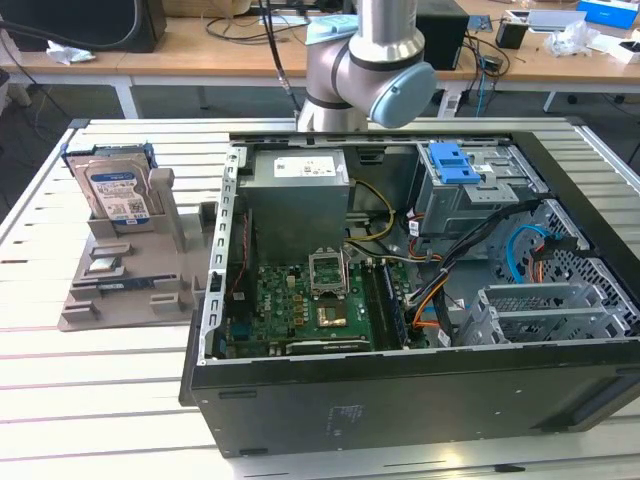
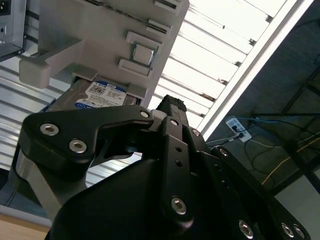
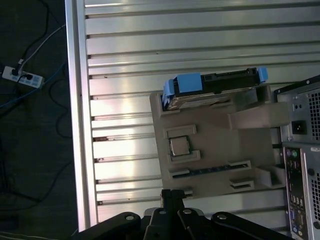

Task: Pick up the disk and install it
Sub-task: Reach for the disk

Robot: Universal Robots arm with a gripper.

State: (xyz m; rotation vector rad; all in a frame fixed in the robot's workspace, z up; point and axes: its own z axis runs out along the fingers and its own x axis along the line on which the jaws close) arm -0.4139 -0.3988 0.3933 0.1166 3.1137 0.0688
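- Exterior view: the disk stands upright in a slot of the grey holder on the desk. It is on the exterior view's left of the open computer case. The arm rises behind the case. The drive cage with its blue latch sits inside the case, well apart from the disk.
- Second wrist view: the tool looks closed together with nothing clamped. The disk shows its label just past it, seated in the holder, and the two are not touching.
- First wrist view: the tool hangs over the desk near one edge of the holder. The disk is seen edge-on with its blue rail, at the holder's opposite edge.
- Progress, as a judgement: nothing is done yet. The disk is not grasped, and both pick-up and install are left.
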